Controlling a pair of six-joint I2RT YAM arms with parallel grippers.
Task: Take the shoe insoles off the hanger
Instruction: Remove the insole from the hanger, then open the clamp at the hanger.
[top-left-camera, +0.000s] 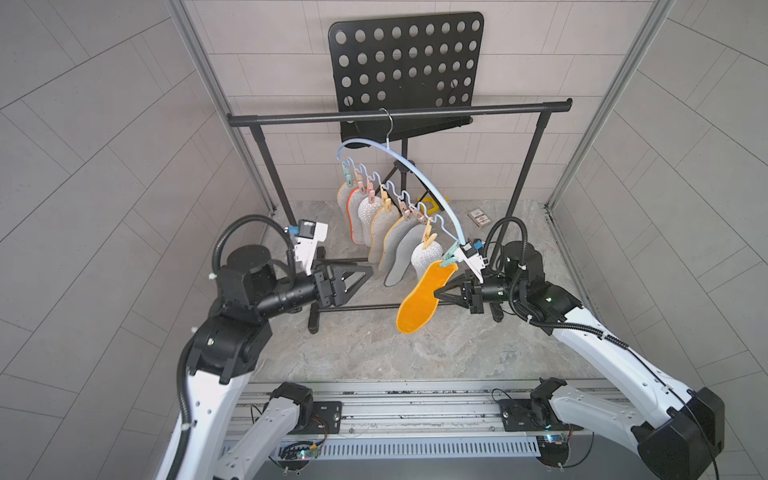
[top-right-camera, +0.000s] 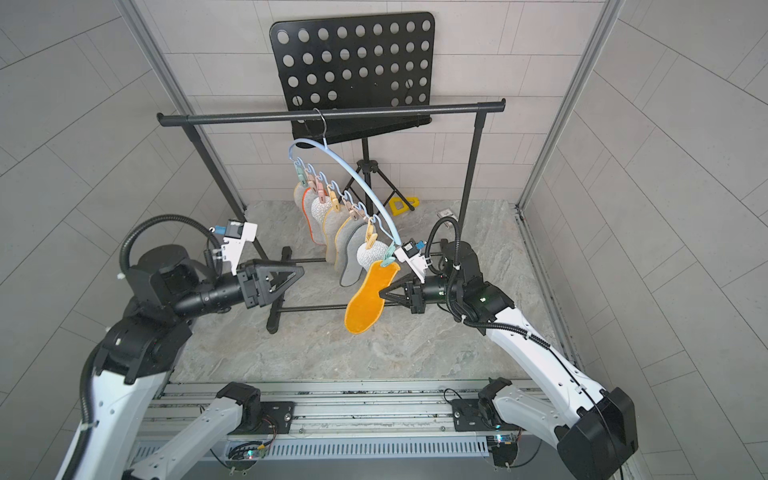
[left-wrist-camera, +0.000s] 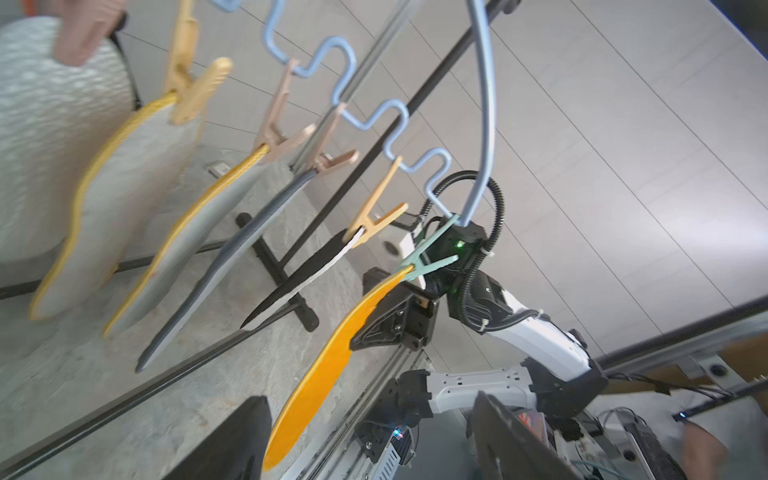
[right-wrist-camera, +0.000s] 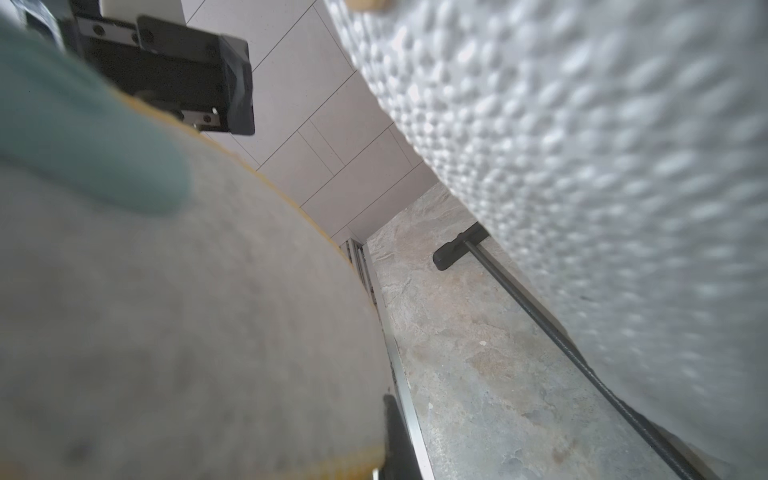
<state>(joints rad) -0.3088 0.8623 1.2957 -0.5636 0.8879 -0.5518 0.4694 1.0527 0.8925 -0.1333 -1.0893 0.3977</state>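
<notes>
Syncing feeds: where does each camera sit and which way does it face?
Both top views: overhead behind the robot, facing down at the hanger; both arms show.
Left wrist: left arm, facing along the insoles toward the right gripper; own open fingers show.
Right wrist: right arm, close against the orange insole; own finger shows.
Shared: every view shows that insole.

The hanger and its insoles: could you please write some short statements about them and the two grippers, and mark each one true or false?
1. The right gripper is shut on the orange insole. True.
2. The orange insole is free of its mint clip. False: the clip grips its top end.
3. The left gripper holds a grey insole. False: it is open and empty.
4. The hanger hangs from the black rack bar. True.
</notes>
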